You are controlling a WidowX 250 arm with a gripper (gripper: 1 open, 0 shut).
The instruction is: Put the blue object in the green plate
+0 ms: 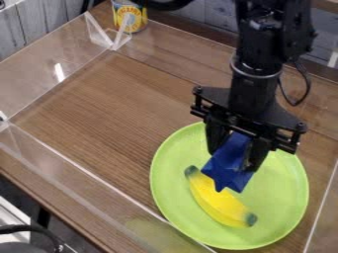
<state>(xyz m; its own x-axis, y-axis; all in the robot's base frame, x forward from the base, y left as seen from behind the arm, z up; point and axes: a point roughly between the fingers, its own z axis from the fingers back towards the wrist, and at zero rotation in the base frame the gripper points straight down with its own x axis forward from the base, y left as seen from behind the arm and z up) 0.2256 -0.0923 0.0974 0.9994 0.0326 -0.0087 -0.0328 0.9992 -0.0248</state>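
Observation:
My gripper (244, 148) points straight down over the green plate (284, 225) and is shut on the blue object (231, 166). The dark blue block hangs tilted from the fingers, its lower end just above the plate's middle. That end sits close over the middle of a yellow banana-shaped piece (220, 206) lying in the plate; I cannot tell whether they touch. The lime-green plate rests on the wooden table at the lower right.
Clear plastic walls (53, 69) fence the wooden table (106, 109) on the left and front. A yellow can (128, 15) stands at the back left, behind the wall. The black arm (271, 44) rises toward the upper right.

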